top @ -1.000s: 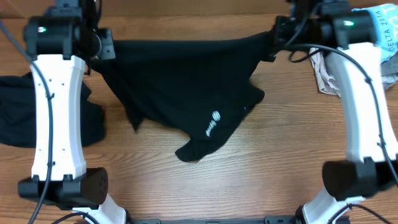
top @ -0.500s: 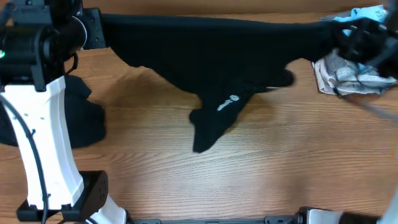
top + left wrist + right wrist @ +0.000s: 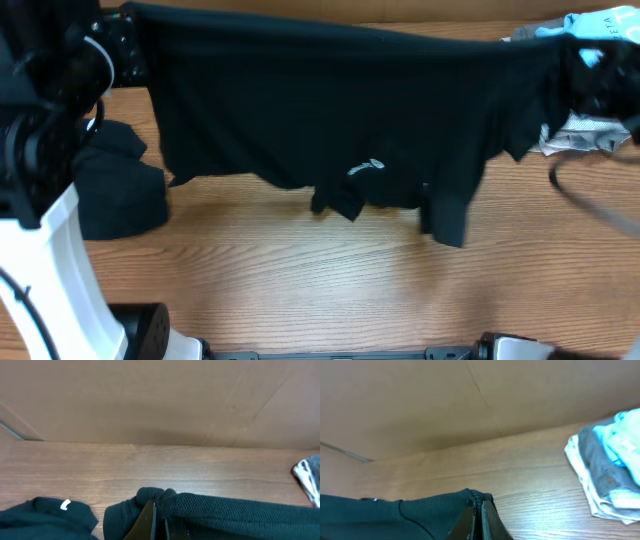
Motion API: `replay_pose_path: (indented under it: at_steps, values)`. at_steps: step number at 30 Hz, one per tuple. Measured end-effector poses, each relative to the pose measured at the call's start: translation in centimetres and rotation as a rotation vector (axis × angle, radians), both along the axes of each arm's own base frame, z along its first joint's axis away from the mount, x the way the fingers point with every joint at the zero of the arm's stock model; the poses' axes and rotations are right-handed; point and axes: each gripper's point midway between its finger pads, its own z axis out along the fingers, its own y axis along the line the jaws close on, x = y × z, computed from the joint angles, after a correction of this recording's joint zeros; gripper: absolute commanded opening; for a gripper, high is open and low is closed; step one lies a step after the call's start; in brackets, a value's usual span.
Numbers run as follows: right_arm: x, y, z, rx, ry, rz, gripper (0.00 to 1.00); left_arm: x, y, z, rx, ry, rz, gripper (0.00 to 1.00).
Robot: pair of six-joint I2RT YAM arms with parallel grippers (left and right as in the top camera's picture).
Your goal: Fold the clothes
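Left gripper [image 3: 159, 512]: fingers pressed together, pinching a bunched edge of the black T-shirt [image 3: 340, 110]. Right gripper [image 3: 479, 510]: likewise clamped, on the shirt's opposite edge. Shirt spread wide between the two along the far side of the table [image 3: 300, 290], its lower part draping toward the near side, white logo [image 3: 366, 168] showing. Second black garment [image 3: 120, 195] heaped at left, beside the shirt's left end. Pile of pale garments [image 3: 605, 475] at far right.
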Motion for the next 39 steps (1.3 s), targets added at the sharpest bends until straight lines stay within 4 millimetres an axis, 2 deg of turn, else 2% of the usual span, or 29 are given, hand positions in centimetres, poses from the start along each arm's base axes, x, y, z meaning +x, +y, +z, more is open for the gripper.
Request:
replay_pose_path:
  at_steps: [1,2,4,6,11,14,16,19,22,25,27,29,33,35,39]
  values:
    - [0.7,-0.1,-0.5,0.002,0.013,0.003,0.04,0.7,-0.1,-0.5,0.0,0.012,-0.003,0.04]
    - [2.6,-0.3,-2.0,0.008,0.052,0.007,0.04,1.8,-0.1,-1.2,0.003,0.027,-0.006,0.04]
    - [5.1,-0.5,-3.4,0.012,0.075,0.017,0.04,4.2,-0.2,-2.8,0.008,0.054,-0.013,0.04]
    - [8.7,-0.8,-5.2,0.013,0.081,0.032,0.04,8.1,-0.4,-5.2,0.018,0.078,-0.025,0.04]
    - [14.6,-1.0,-6.1,0.003,-0.018,0.065,0.04,15.9,-0.6,-8.7,0.029,0.028,-0.039,0.04]
    - [16.2,-0.8,-5.7,0.005,-0.071,0.087,0.04,18.2,-0.7,-10.0,0.032,0.011,-0.043,0.04]
    - [16.3,-0.6,-5.2,0.005,-0.091,0.094,0.04,18.9,-0.8,-9.7,0.034,-0.014,-0.045,0.04]
    - [15.5,-0.5,-3.7,0.001,-0.105,0.098,0.04,18.3,-0.8,-9.1,0.032,-0.017,-0.048,0.04]
    - [14.2,-0.3,-3.1,-0.003,-0.087,0.103,0.04,16.4,-0.8,-9.4,0.035,0.041,-0.05,0.04]
    - [12.6,-0.2,-4.6,-0.003,0.004,0.108,0.04,13.8,-0.7,-10.6,0.036,0.142,-0.053,0.04]
    - [11.1,0.0,-6.7,0.001,0.108,0.116,0.04,11.8,-0.7,-11.8,0.035,0.232,-0.055,0.04]
    - [9.4,0.2,-8.6,0.015,0.216,0.121,0.04,9.4,-0.6,-13.9,0.037,0.362,-0.057,0.04]
    - [6.9,0.5,-10.7,0.033,0.356,0.127,0.04,6.1,-0.5,-16.2,0.035,0.525,-0.059,0.04]
    - [6.1,0.6,-11.3,0.036,0.397,0.128,0.04,5.2,-0.5,-16.7,0.035,0.569,-0.06,0.04]
    - [5.7,0.6,-11.5,0.036,0.414,0.131,0.04,5.1,-0.5,-16.8,0.034,0.575,-0.061,0.04]
